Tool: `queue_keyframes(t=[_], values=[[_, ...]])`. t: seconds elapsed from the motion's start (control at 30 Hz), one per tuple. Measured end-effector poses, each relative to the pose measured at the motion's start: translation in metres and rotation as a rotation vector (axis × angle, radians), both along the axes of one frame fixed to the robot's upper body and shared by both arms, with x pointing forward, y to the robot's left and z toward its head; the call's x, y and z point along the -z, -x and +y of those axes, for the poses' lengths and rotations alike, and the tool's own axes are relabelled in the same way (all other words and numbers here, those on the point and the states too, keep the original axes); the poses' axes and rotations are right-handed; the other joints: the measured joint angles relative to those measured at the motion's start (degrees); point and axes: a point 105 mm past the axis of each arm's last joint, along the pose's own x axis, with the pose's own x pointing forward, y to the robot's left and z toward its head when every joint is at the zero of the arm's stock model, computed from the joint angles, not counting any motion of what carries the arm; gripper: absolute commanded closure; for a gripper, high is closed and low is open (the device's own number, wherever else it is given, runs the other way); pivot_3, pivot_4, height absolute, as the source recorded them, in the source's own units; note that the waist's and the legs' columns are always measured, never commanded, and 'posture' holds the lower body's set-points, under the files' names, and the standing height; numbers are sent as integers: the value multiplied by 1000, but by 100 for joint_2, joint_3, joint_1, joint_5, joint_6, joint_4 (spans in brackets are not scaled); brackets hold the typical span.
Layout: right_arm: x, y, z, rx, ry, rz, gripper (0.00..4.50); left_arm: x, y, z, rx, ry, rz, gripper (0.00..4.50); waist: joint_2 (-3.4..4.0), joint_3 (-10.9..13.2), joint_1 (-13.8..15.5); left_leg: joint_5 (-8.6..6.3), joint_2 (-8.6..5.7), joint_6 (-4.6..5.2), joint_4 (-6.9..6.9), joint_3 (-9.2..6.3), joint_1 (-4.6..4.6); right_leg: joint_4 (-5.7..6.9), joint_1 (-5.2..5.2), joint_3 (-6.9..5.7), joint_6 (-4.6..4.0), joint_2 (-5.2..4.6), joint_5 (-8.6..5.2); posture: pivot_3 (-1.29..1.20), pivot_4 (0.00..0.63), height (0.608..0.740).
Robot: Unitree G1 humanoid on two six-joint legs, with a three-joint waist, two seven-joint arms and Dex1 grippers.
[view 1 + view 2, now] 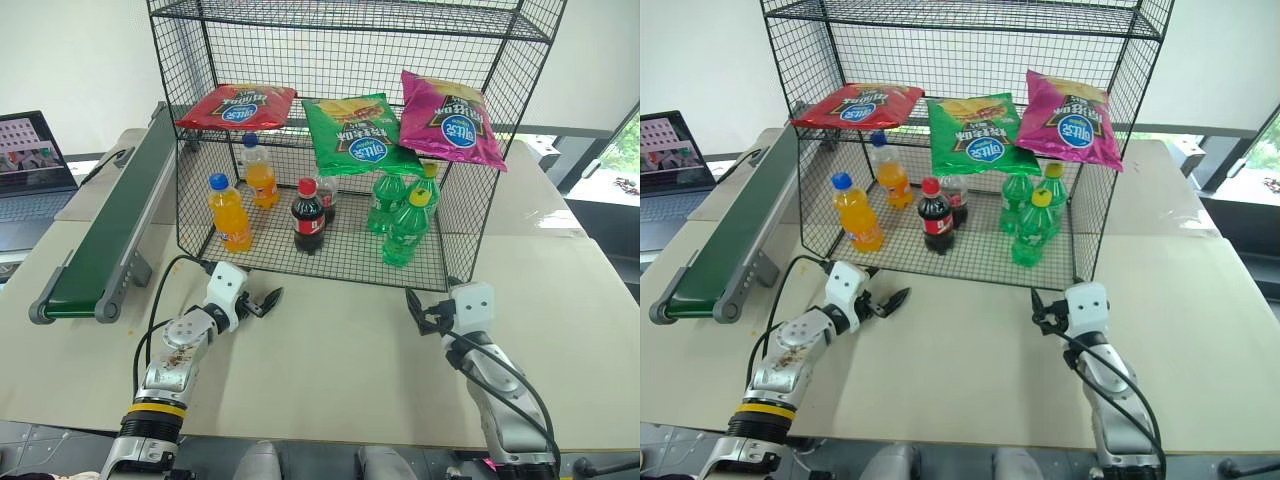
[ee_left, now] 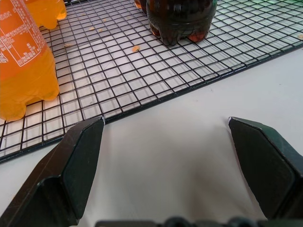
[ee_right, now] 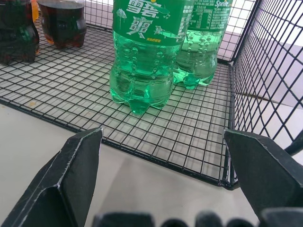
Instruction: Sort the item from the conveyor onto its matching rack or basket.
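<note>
The green chip bag (image 1: 358,133) lay on the rack's (image 1: 470,215) middle tier, long axis front-to-back, print upside down toward me. My left claw (image 1: 266,300) and right claw (image 1: 422,312) gaped wide, empty, over the table (image 1: 330,360).

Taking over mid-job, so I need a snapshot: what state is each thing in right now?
green chip bag: lying on the rack's middle tier, between the red and magenta bags
conveyor: belt bare
rack: upright, bottles standing on its bottom tier
left gripper: fingers open, holding nothing
right gripper: fingers open, holding nothing
laptop: lid open, screen lit
</note>
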Motion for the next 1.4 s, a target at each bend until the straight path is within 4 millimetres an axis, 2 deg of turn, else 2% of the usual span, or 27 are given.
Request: queue_keyframes(t=[0.47,0.63,1.4], values=[[-10,-4,4,-10,2,-31,0,-3,-1,6,-19,-1,-13,55,0,0,4,0,-1,0,4,-3,-4,0,0,-2,0,0,0,0,150,740],[-23,-9,7,-17,1,-72,0,-7,-4,5,-18,4,-19,55,0,0,12,0,-1,0,5,-6,-5,1,1,-4,0,0,0,0,150,740],[-27,-11,7,-2,-4,-81,0,-14,-10,5,-25,3,-42,55,0,0,10,0,-2,1,6,-10,-7,1,2,-7,0,0,0,0,150,740]])
